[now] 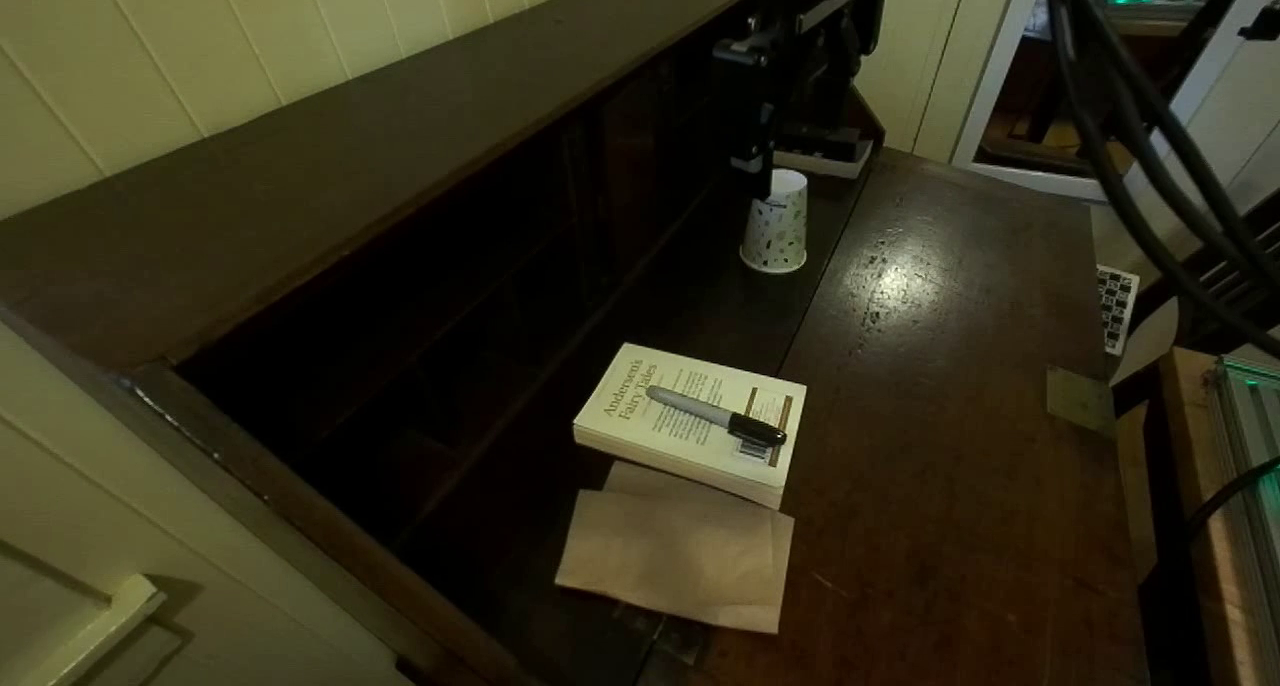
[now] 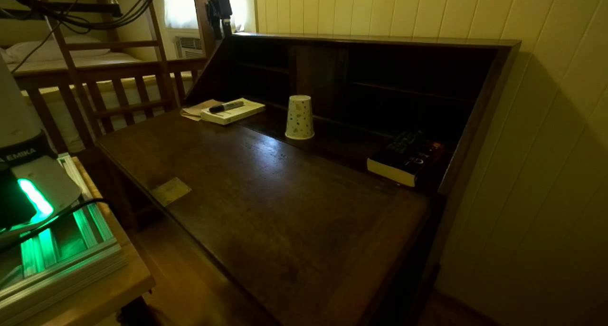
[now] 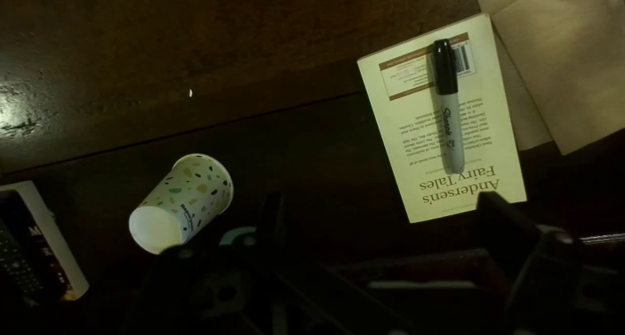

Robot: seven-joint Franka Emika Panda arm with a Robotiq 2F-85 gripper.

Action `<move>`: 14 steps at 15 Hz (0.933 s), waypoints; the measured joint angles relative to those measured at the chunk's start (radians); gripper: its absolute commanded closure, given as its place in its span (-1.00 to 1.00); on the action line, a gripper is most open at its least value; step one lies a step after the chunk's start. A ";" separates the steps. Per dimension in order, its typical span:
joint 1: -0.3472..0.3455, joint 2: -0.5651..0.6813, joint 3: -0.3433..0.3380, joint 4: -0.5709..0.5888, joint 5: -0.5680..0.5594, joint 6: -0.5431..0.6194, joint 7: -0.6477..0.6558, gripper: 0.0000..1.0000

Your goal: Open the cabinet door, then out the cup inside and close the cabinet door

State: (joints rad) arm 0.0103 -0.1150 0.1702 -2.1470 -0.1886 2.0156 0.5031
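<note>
While the cup (image 2: 299, 119) stands mouth down on the desk (image 2: 266, 212), its long axis upright, the end effector (image 3: 381, 199) hangs higher up, jaws spread wide with nothing between them; the cup sits off to one side of that gap, toward the dark book (image 3: 29, 252); grasping it would, I'd guess, take a sideways shift, then a descent.

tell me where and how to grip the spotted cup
I'd hold the spotted cup by its side walls at mid-height, with the open gripper brought down from above. It stands upside down, wide rim on the desk, narrow base up, so the jaws could pass either side; a hold near the top might slip.
</note>
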 measured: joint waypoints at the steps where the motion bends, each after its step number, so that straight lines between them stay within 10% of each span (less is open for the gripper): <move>1: 0.000 0.000 0.000 0.000 0.000 0.000 0.000 -1.00; 14: 0.006 0.132 -0.047 0.038 -0.158 0.179 0.153 -1.00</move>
State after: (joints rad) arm 0.0163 0.0172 0.1236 -2.1090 -0.3466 2.1947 0.6560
